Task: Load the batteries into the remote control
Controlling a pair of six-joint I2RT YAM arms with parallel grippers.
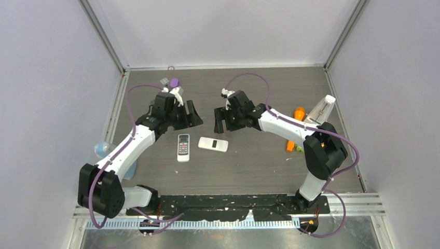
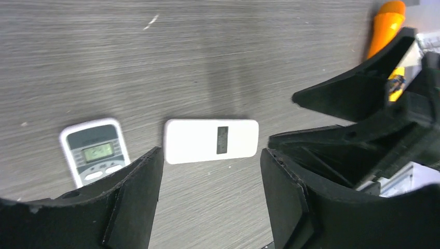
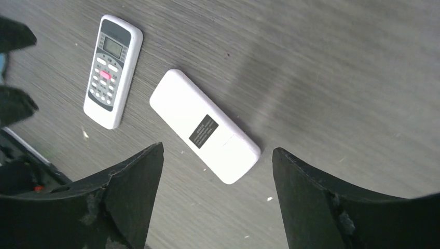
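Note:
Two remotes lie side by side mid-table. The remote control with grey buttons [image 1: 183,147] [image 2: 93,150] [image 3: 112,70] is face up. A white remote [image 1: 213,143] [image 2: 197,140] [image 3: 176,104] lies back up, its cover shut. My left gripper [image 1: 188,116] [image 2: 210,155] hovers open just behind them, nothing between its fingers. My right gripper [image 1: 222,120] [image 3: 218,149] faces it, also open and empty. A small purple cylinder [image 1: 174,82] at the back left may be a battery; it is too small to tell.
A larger orange item [image 1: 299,113] [image 2: 386,23] and a clear container [image 1: 321,110] sit at the right edge. A pale blue bottle [image 1: 104,149] lies by the left arm. Grey walls close three sides, and the black base strip [image 1: 233,199] runs along the near edge.

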